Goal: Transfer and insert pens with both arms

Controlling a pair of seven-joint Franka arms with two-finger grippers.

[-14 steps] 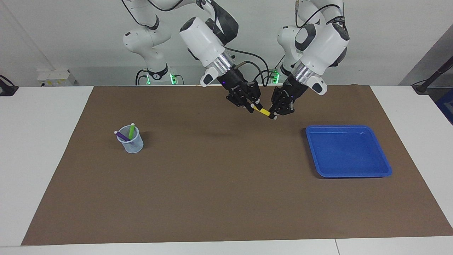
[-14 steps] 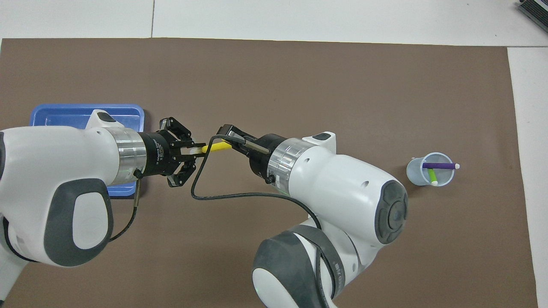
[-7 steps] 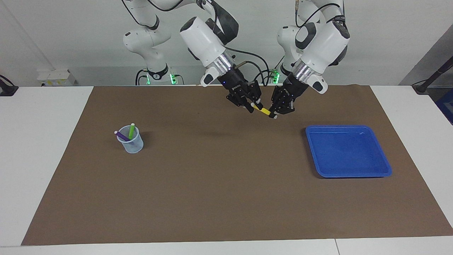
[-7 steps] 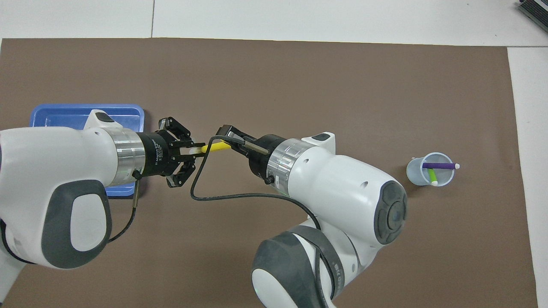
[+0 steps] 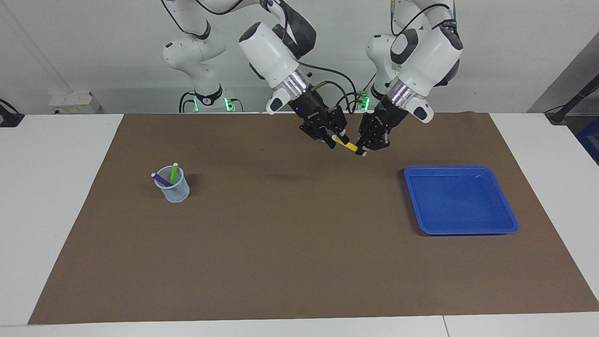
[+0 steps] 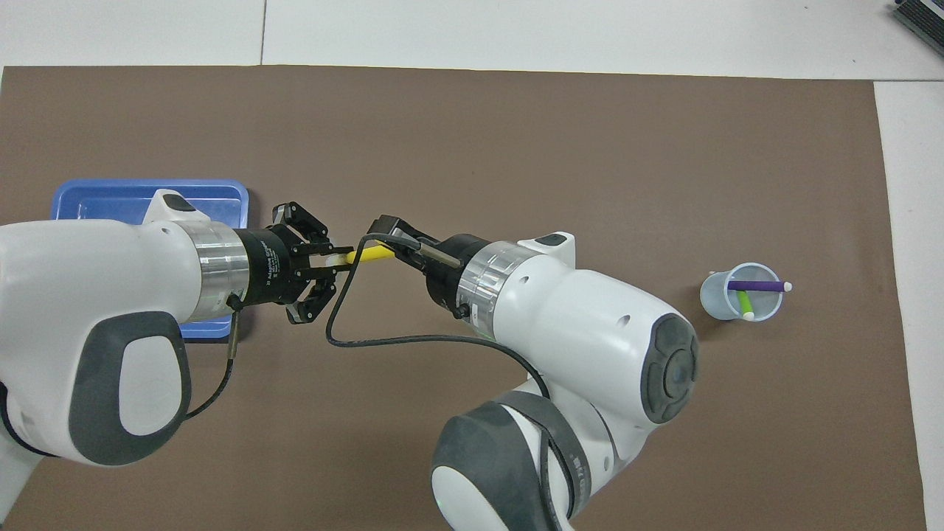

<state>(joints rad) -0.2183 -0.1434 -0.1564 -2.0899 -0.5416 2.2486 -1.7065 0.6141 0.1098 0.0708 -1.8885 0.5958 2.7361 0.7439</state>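
The yellow pen (image 5: 347, 147) (image 6: 372, 253) hangs in the air over the brown mat, between the two grippers. My left gripper (image 5: 362, 150) (image 6: 335, 259) is shut on its whitish capped end. My right gripper (image 5: 338, 139) (image 6: 394, 240) is at the pen's yellow end; whether it grips the pen does not show. The purple pen (image 5: 161, 179) (image 6: 756, 285) and the green pen (image 5: 174, 173) (image 6: 745, 302) stand tilted in a clear cup (image 5: 174, 191) (image 6: 719, 299) toward the right arm's end of the table.
A blue tray (image 5: 461, 229) (image 6: 147, 193) with nothing in it lies on the mat toward the left arm's end. The brown mat (image 5: 290, 252) covers most of the white table. A black cable (image 6: 413, 339) loops beside the right wrist.
Both grippers and the yellow pen are still in the same place. The left gripper's hold is the same. The cup and its pens have not moved.
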